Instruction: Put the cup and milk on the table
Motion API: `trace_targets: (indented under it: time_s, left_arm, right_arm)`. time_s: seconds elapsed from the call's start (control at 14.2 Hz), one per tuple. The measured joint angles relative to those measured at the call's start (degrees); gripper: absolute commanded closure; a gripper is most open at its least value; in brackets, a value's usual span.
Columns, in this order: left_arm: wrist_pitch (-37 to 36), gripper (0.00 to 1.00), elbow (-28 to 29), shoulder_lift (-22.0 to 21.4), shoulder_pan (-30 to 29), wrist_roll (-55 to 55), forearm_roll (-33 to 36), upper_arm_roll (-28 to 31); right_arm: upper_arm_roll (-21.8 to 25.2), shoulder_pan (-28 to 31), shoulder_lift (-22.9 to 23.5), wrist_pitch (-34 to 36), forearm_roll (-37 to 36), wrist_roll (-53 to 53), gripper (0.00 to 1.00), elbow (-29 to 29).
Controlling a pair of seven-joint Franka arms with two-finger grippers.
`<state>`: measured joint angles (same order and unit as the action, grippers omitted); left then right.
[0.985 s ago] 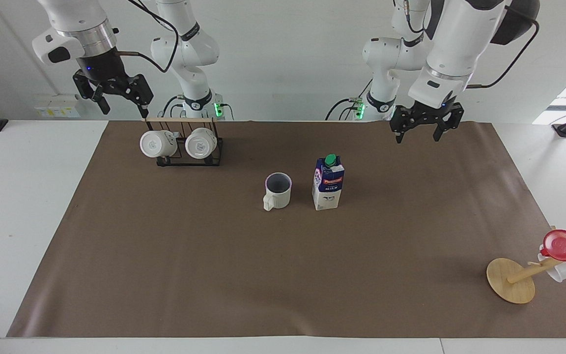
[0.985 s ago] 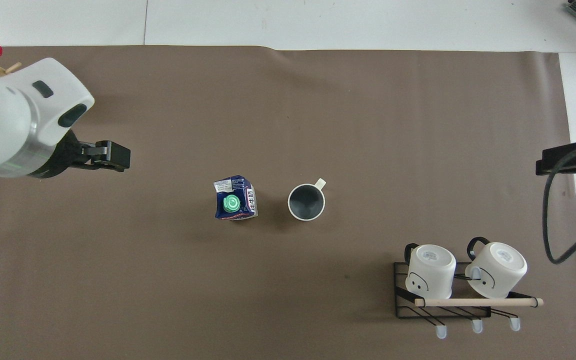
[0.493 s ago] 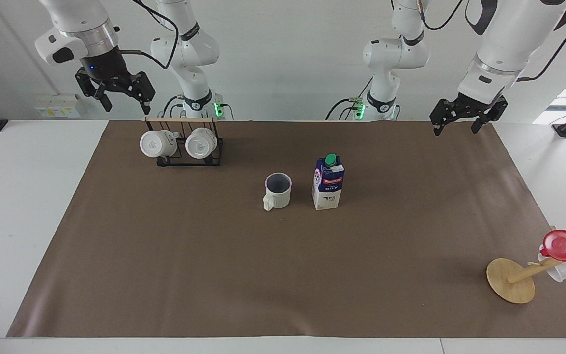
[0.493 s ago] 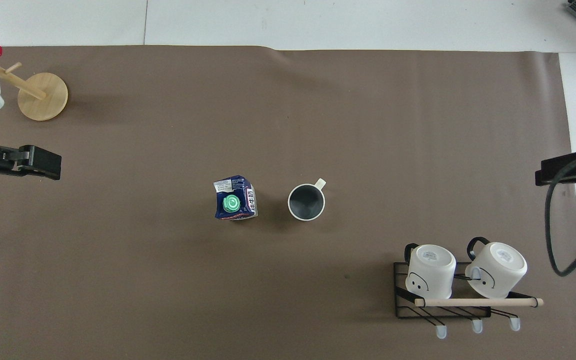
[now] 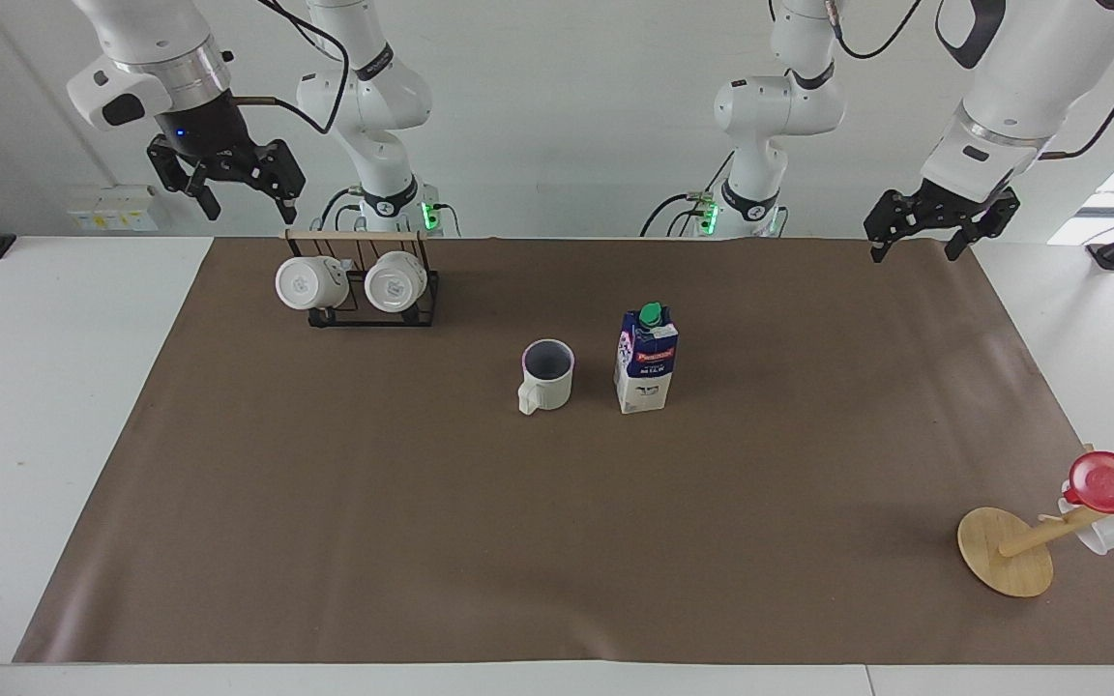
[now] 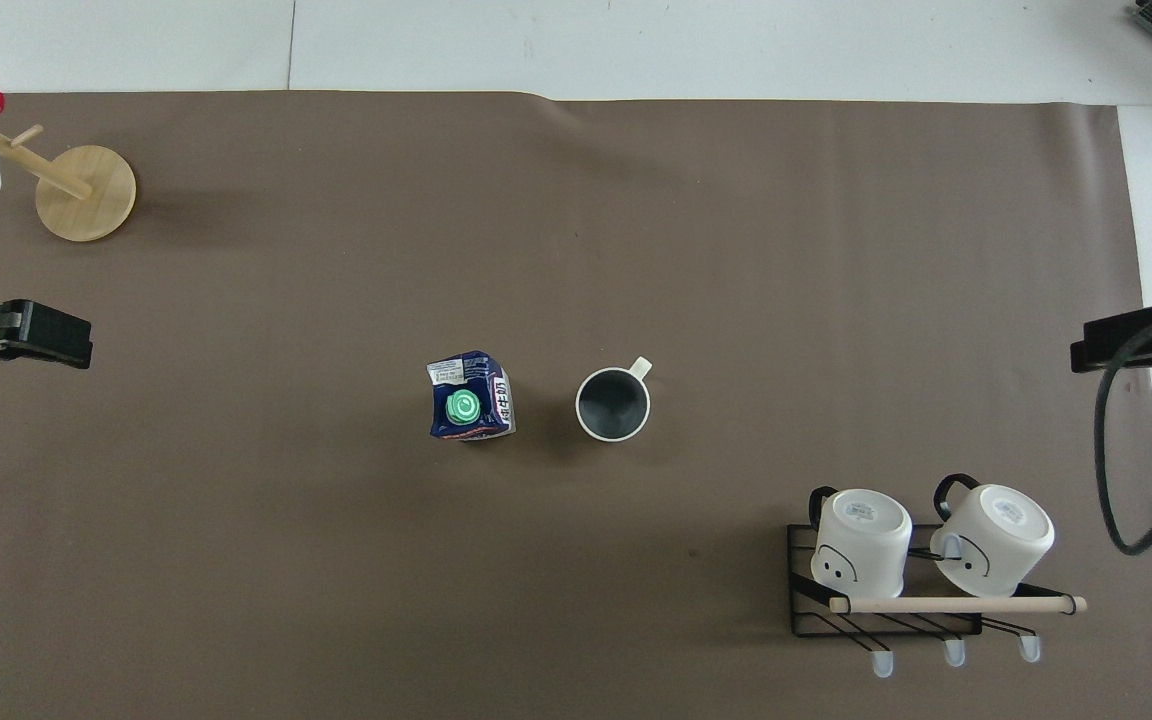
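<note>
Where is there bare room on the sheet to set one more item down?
Bare sheet runs between the cup, the milk and the edge farthest from the robots, and between the milk and the wooden stand. It is crowded at the mug rack and between cup and milk.

1. Setting: a robotics laboratory, not a home or kitchen.
2. Evidence: 2 white industrial arms stand bolted at the edge of the table (image 5: 54, 406), green status lights lit at their bases, cables looping loose above them.
3. The table is plain white with a brown sheet (image 5: 557, 541) laid over it; bare white wall rises past the arms.
4. Black clamp mounts stand at both ends of the table.
</note>
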<state>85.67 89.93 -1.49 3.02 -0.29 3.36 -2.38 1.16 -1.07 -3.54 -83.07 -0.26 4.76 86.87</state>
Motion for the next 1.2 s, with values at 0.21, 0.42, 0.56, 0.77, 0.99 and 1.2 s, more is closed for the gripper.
trace_targets:
  time_s: [0.21, 0.42, 0.56, 0.77, 0.99, 1.2]
  left_arm:
    - [-0.5, 0.00, 0.0, -0.2, 0.0, 0.1, 0.0, -0.1]
    - [-1.1, 0.00, 0.1, -0.9, 0.0, 0.1, 0.0, -0.5]
    - [-1.3, 0.00, 0.3, -0.9, 0.0, 0.1, -0.1, -0.4]
    - [-1.4, 0.00, 0.5, -0.9, 0.0, 0.1, -0.1, -0.3]
    - [-1.6, 0.00, 0.5, -0.9, 0.0, 0.1, -0.1, -0.3]
    - [-2.0, 0.00, 0.5, -0.9, 0.0, 0.1, -0.1, -0.3]
  right_arm:
    - [0.0, 0.0, 0.0, 0.0, 0.0, 0.0, 0.00, 0.0]
    - [0.1, 0.0, 0.0, 0.9, -0.1, 0.0, 0.00, 0.0]
    - [0.1, 0.0, 0.0, 2.5, -0.1, 0.0, 0.00, 0.0]
    - [0.1, 0.1, 0.0, 2.5, -0.1, 0.0, 0.00, 0.0]
    - [0.1, 0.4, -0.2, 2.5, 0.0, 0.0, 0.00, 0.0]
    - [0.1, 0.4, -0.2, 2.5, 0.1, 0.0, 0.00, 0.0]
